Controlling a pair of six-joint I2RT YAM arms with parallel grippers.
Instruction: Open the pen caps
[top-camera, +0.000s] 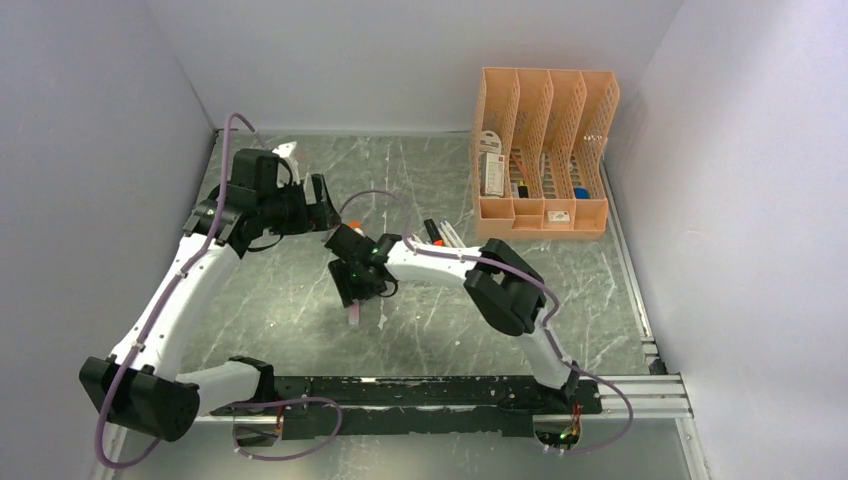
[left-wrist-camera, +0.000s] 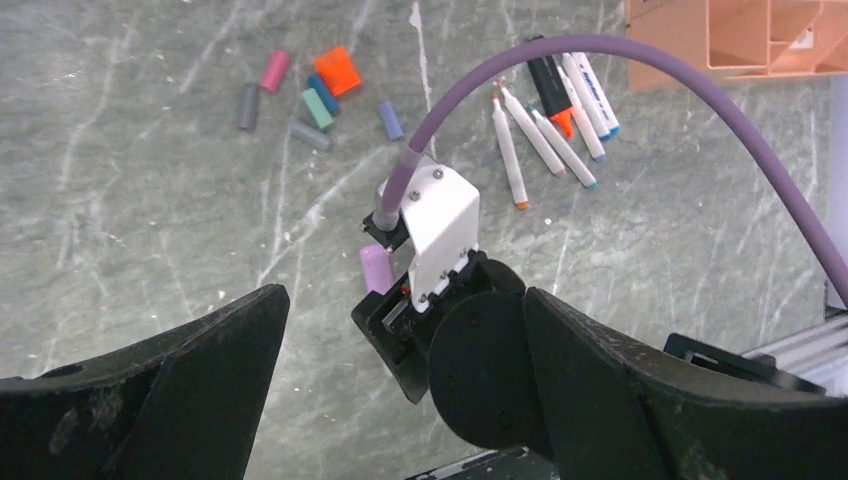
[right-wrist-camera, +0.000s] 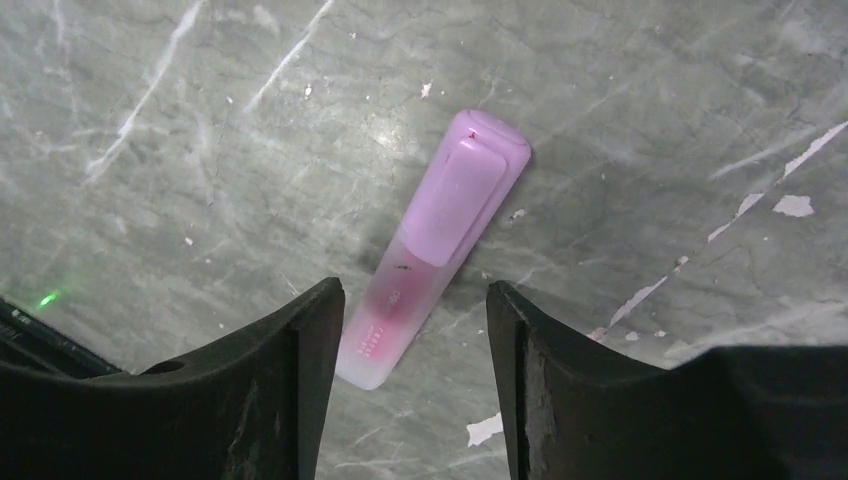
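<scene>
Grey marbled table (top-camera: 280, 300): loose pen caps (left-wrist-camera: 318, 108), pens (left-wrist-camera: 545, 140), pink highlighter (right-wrist-camera: 440, 240) (cap on), orange file rack (top-camera: 545, 150).

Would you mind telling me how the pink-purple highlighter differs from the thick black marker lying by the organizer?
The highlighter is pink-purple and translucent; the black marker is dark with an orange end. The highlighter lies alone under the partly open right gripper; the black marker lies among white pens beside the orange organizer. The highlighter wears its purple cap; whether the black marker is capped is unclear. Both lie flat on the table.
</scene>
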